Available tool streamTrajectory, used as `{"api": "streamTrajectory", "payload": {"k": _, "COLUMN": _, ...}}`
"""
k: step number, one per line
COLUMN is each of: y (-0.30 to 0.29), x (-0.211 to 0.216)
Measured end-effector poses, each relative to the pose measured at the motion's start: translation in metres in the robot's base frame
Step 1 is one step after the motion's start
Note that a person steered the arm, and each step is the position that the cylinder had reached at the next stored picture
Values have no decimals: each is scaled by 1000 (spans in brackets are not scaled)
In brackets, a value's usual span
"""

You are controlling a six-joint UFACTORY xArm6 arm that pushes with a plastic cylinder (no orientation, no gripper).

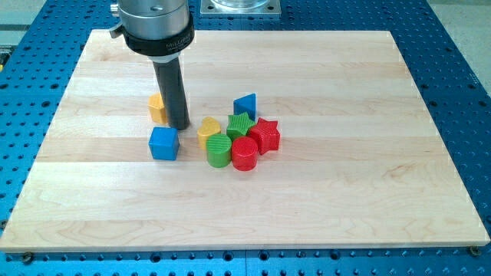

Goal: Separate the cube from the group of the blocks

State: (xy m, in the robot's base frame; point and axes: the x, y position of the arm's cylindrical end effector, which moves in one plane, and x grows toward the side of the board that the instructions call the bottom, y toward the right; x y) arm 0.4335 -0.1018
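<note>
A blue cube (163, 143) sits left of centre on the wooden board (345, 199), a small gap apart from the group. My tip (179, 126) stands just above and to the right of the cube, between it and a yellow heart block (208, 130). An orange-yellow block (158, 109) lies just left of the rod, partly hidden by it. The group to the right holds the yellow heart, a green cylinder (219, 150), a green block (240, 123), a red cylinder (245, 154), a red star (266, 136) and a blue triangular block (245, 105).
The board lies on a blue perforated table (460, 46). The rod's wide black and silver mount (153, 27) hangs over the board's top left. A metal plate (241, 6) sits at the view's top edge.
</note>
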Motion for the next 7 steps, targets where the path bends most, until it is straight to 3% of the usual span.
{"api": "streamTrajectory", "payload": {"k": 2, "y": -19, "x": 62}}
{"api": "streamTrajectory", "payload": {"k": 6, "y": -20, "x": 93}}
{"api": "streamTrajectory", "payload": {"k": 7, "y": 16, "x": 41}}
